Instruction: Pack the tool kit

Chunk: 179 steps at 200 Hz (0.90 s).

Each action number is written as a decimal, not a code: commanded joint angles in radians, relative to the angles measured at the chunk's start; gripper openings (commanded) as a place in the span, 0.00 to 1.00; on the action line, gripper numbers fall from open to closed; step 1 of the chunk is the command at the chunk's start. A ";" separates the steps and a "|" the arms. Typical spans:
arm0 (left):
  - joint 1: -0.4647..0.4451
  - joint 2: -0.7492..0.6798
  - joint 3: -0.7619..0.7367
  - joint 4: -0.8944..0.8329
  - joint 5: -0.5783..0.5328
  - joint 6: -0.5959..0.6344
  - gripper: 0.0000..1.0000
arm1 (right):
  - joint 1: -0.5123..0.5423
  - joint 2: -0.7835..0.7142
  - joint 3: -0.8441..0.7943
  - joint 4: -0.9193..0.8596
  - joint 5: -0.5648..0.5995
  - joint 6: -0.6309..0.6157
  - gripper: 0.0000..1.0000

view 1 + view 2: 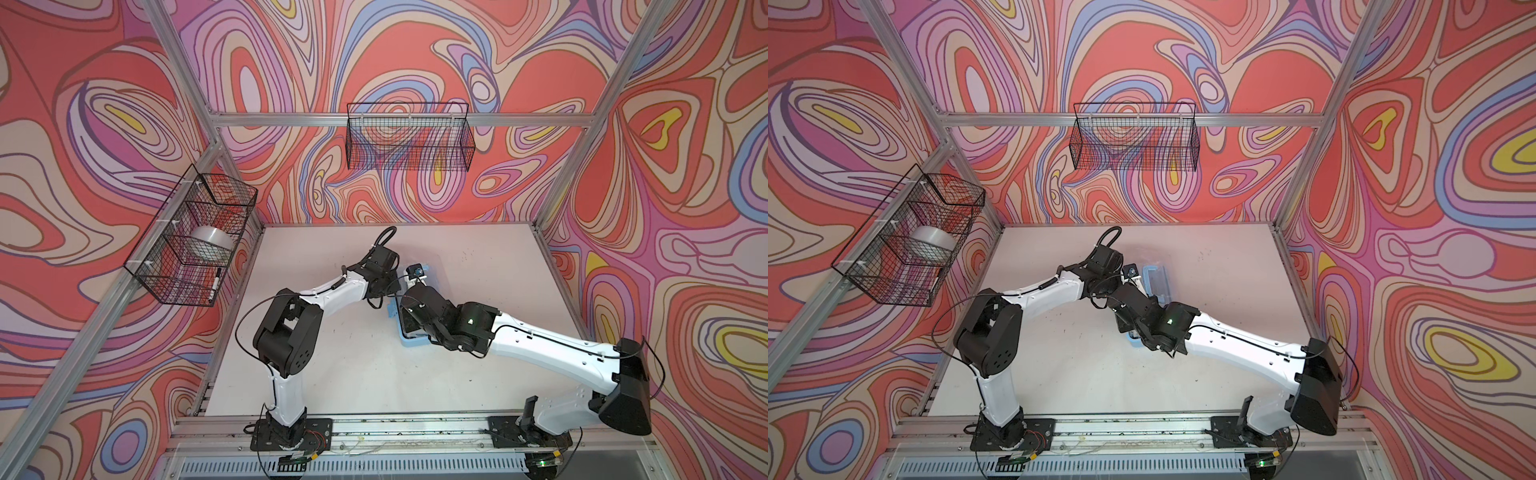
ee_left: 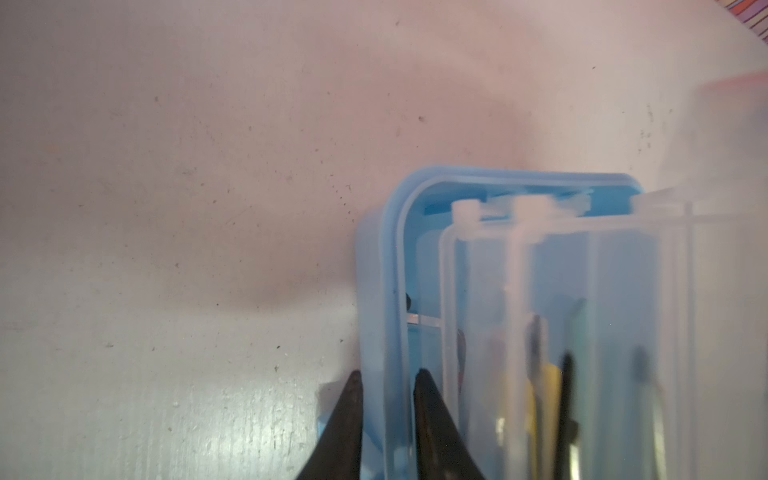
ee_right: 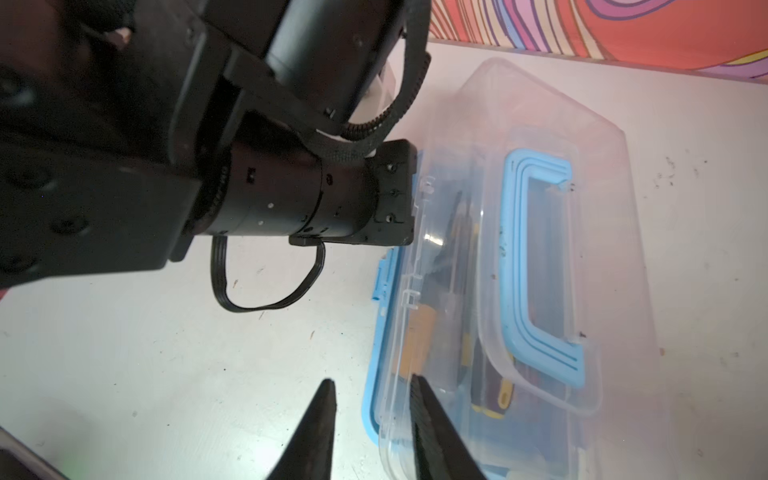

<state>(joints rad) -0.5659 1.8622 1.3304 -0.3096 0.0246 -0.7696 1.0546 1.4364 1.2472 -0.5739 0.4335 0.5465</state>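
Tool kit (image 3: 490, 270): mid-tabletop (image 3: 166, 374), long axis running away from the arm bases. Left hand (image 2: 388, 374): narrowly parted astride its side wall, grip uncertain. Right hand (image 3: 372, 378): part-open, holding nothing, raised well above the kit.

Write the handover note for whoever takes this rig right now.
Left gripper: jaws astride the tool box wall; clamped or not, cannot tell.
Right gripper: open, raised well above the box.
Box sits on the table; tools lie inside, lid over them not yet closed.
Done: tools in.
Left: close the lid; fasten the blue latch.
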 commanded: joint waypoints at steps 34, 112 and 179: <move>0.007 -0.095 0.016 -0.034 -0.050 0.020 0.44 | -0.001 -0.054 0.004 0.044 -0.010 0.005 0.33; 0.046 -0.301 -0.214 0.006 -0.126 0.061 1.00 | -0.276 -0.162 -0.093 0.062 -0.234 -0.014 0.43; 0.034 -0.642 -0.688 0.343 -0.122 0.166 1.00 | -0.438 -0.152 -0.111 0.130 -0.317 -0.069 0.43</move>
<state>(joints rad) -0.5232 1.3437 0.8131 -0.2108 -0.0933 -0.6899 0.6655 1.2839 1.1400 -0.4946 0.1619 0.5095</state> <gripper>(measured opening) 0.996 0.427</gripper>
